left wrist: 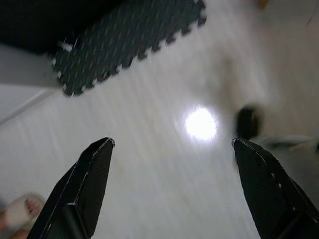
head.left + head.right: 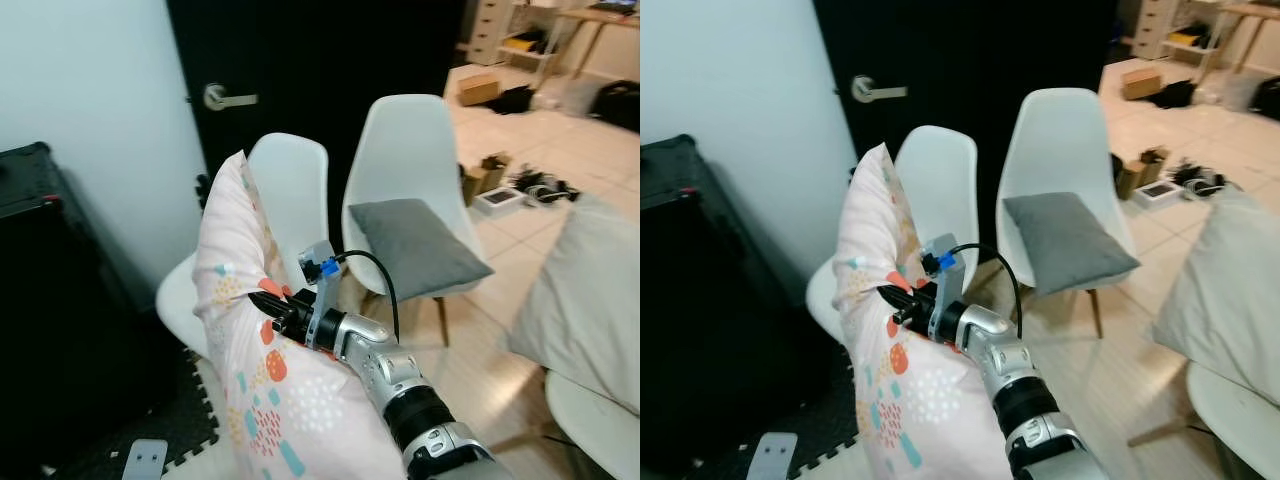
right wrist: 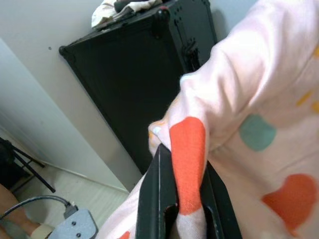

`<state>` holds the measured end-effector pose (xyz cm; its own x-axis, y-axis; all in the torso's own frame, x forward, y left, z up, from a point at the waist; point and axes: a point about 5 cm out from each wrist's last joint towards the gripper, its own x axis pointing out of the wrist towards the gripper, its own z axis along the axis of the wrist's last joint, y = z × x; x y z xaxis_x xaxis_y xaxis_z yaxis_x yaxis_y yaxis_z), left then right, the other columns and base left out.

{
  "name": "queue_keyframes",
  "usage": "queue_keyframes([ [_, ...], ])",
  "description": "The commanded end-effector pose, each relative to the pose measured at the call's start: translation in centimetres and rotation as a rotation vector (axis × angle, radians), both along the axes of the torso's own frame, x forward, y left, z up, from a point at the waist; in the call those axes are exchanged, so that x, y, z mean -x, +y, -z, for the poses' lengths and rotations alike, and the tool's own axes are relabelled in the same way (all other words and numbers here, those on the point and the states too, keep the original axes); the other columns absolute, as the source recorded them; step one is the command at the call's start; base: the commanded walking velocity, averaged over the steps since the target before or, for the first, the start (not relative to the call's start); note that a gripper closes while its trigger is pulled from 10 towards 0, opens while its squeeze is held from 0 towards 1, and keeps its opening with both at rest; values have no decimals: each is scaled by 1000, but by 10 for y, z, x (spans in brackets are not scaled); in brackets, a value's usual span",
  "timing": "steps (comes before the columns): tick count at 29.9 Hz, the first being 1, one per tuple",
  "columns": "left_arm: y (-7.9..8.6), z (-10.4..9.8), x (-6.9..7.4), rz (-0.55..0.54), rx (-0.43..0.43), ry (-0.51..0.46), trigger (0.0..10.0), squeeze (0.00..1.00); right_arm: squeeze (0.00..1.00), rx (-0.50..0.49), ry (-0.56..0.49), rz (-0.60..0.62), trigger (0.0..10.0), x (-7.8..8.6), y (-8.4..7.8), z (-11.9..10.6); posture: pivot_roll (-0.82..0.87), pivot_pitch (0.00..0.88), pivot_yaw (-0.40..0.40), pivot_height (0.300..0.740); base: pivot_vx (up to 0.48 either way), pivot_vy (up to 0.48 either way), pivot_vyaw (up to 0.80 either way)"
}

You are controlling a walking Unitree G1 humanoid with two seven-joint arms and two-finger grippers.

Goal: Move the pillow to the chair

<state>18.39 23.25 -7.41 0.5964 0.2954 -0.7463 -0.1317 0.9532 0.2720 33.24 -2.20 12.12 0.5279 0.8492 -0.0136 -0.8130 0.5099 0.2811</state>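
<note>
- Right wrist view: the right gripper (image 3: 185, 209) has its two black fingers pinched tight on a fold of the pillow (image 3: 259, 124), with an orange patch of the fabric squeezed between them.
- From the head cameras, the pink patterned pillow (image 2: 250, 340) hangs upright from that grip, its top corner at 12 o'clock from the right gripper (image 2: 278, 312) and its bulk falling toward 6 o'clock.
- The pillow is held in the air in front of the nearer white chair (image 2: 295, 190), covering part of its backrest and seat; whether it touches the seat cannot be told.
- At 3 o'clock from that chair stands a second white chair (image 2: 410, 140), with a grey cushion (image 2: 415, 248) lying on its seat.
- Behind both chairs, at 12 o'clock, is a black door (image 2: 320, 60) with a silver lever handle (image 2: 225, 98).
- A black case (image 2: 40, 300) stands at 9 o'clock from the pillow, against the white wall (image 2: 90, 90).
- At 3 o'clock, near the frame edge, a pale cushion (image 2: 585, 300) rests on another white seat (image 2: 595, 420).
- Left wrist view: the left gripper (image 1: 173, 144) points down at the pale floor (image 1: 149, 189), its fingers spread wide with nothing between them; a dark foam mat (image 1: 124, 45) lies beyond.
</note>
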Motion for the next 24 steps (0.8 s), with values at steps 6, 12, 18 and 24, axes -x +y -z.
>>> queue_keyframes([
  [6,10,-28,-40,-40,-44,-188,10000,0,0,-105,-62,21,10000,-4,10,-22,-102,33,-4,740,205,0,397],
  [12,17,-58,-73,-57,-39,-376,10000,0,0,-73,-53,101,10000,-11,7,-21,-98,34,-6,740,480,0,0],
  [18,11,-80,-97,-17,-30,-485,10000,0,0,-49,-27,144,10000,-15,3,-19,-97,34,-7,740,451,0,-400],
  [24,4,-86,-104,10,-28,-513,10000,0,0,-52,-23,154,10000,-16,1,-19,-98,34,-7,740,368,0,-769],
])
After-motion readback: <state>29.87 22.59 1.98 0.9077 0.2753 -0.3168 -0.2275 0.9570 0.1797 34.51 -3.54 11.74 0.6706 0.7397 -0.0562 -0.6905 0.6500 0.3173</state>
